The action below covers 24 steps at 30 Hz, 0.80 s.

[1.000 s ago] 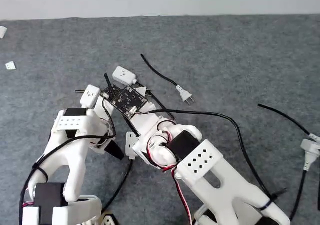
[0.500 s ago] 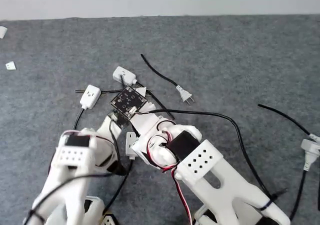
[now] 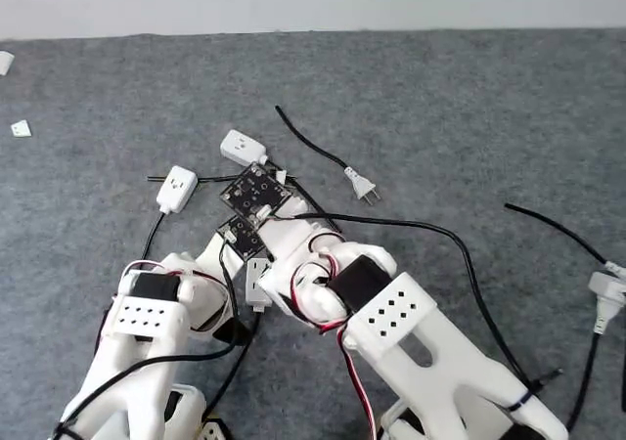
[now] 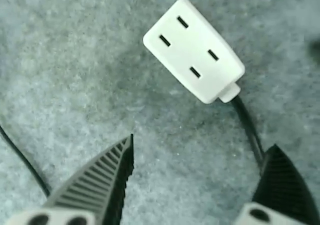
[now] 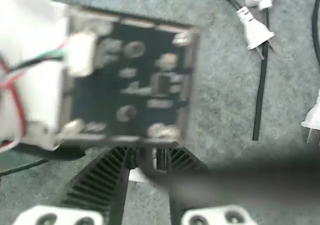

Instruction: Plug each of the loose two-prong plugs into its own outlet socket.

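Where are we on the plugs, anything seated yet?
Nothing looks seated yet. The socket in front of the open left gripper shows empty slots. One plug lies loose on the mat, a white plug beside the second socket. What the right gripper holds, if anything, I cannot tell. Both plugs are left to insert.

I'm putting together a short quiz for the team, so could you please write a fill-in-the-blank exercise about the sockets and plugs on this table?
1. The white socket in the left wrist view shows ___ slots.
2. The left hand facing it is ___, not shut.
3. The loose plug near the middle of the table has a ___ cord.
Missing words: four; open; black.
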Each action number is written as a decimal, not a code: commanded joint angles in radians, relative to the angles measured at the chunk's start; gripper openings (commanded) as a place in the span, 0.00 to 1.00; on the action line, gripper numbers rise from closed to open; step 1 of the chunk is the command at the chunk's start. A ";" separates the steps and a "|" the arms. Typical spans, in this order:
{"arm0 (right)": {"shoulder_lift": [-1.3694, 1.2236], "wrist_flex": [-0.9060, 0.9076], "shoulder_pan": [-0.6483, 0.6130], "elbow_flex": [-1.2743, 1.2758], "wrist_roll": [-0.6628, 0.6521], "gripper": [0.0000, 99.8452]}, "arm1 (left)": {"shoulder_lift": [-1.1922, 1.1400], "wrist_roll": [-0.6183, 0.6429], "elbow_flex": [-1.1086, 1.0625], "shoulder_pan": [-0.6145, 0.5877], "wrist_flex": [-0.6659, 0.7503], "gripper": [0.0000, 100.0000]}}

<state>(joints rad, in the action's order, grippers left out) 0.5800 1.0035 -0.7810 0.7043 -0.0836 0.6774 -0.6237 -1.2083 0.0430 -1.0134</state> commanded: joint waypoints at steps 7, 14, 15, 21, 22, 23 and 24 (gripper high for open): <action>0.027 -0.303 0.105 0.089 0.359 0.01 | 0.029 0.425 0.008 -0.129 0.275 0.38; 0.025 -0.516 0.094 0.201 0.400 0.01 | 0.167 0.776 -0.002 -0.250 0.330 0.38; 0.025 -0.526 0.094 0.204 0.400 0.01 | 0.189 0.802 -0.016 -0.264 0.348 0.38; -0.088 -0.601 0.094 0.195 0.400 0.01 | 0.325 0.878 -0.099 -0.290 0.413 0.38; -0.120 -0.611 0.094 0.184 0.400 0.01 | 0.348 0.879 -0.111 -0.290 0.416 0.38; -0.153 -0.615 0.094 0.167 0.400 0.01 | 0.370 0.884 -0.120 -0.290 0.414 0.38; -0.179 -0.613 0.094 0.153 0.399 0.01 | 0.388 0.882 -0.128 -0.290 0.413 0.38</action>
<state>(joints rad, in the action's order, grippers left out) 0.4526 0.4219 -0.6920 0.9221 0.3046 1.0042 0.2417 -1.3357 -0.2394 -0.6283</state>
